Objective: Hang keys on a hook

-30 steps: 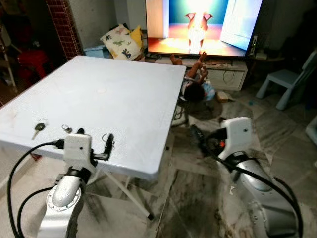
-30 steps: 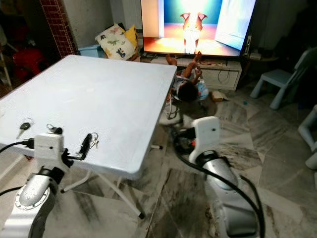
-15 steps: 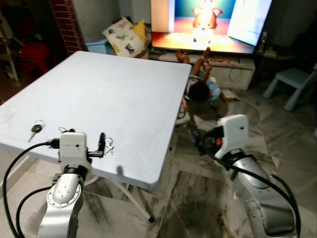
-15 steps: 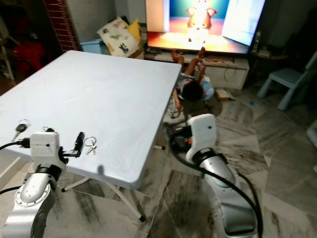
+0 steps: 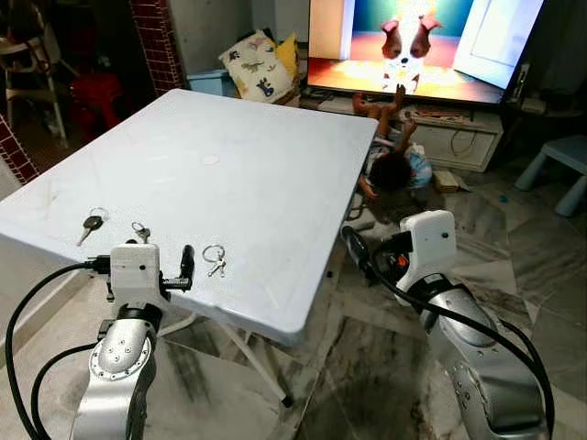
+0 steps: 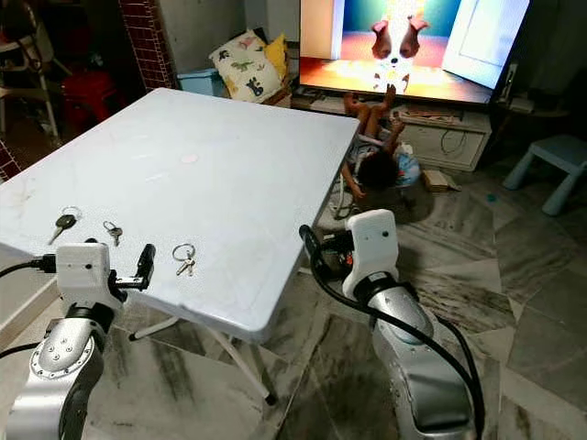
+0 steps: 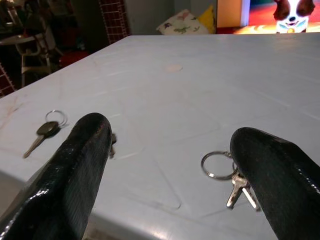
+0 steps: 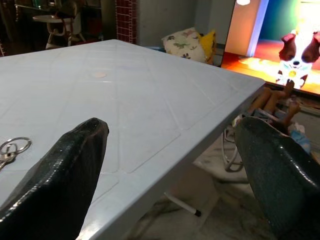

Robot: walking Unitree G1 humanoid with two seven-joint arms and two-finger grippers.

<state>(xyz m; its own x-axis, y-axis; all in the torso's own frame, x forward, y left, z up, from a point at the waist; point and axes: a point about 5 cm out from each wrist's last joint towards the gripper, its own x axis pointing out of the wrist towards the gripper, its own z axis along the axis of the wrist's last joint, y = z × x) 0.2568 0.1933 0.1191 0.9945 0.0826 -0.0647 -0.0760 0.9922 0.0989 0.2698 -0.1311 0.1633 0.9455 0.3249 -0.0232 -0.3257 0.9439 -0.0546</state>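
A white table stands on a marbled grey floor. Behind it a large TV glows with a cartoon dog, set on a low white stand. A patterned pillow leans by a brick pillar. A pale blue stool sits at right; at far left, dim, perhaps a high chair.

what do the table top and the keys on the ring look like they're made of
Table top: likely moulded plastic, matt pale white, judging by the pressed diamond lines and rounded edge. Keys on the ring: metal, silvery and shiny, catching glints of light.
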